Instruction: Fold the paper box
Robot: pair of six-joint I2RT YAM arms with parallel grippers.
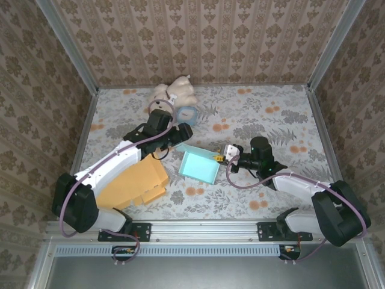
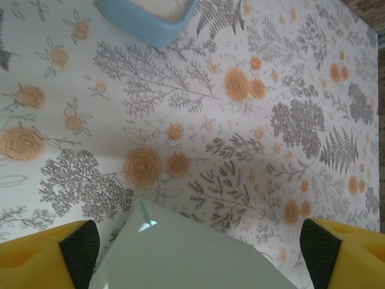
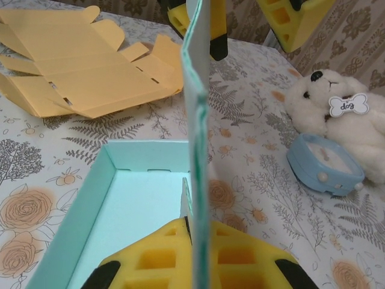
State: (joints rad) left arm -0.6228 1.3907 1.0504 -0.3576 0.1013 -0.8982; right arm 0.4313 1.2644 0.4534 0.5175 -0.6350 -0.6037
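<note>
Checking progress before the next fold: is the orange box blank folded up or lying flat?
Lying flat: the orange box blank is spread on the table, its flaps splayed outward and no wall raised.

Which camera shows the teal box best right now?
Top external: the whole teal box sits in view, outline clear. Right wrist sees its tray interior and an upright flap edge-on; left wrist catches one pale corner.

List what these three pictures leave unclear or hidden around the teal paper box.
- Top view: the left arm covers part of the flat orange cardboard.
- Left wrist view: the top edge cuts off the blue bowl; the teal box panel is blurred and cut by the bottom edge.
- Right wrist view: the box's upright flap hides where the right gripper pinches it.
</note>
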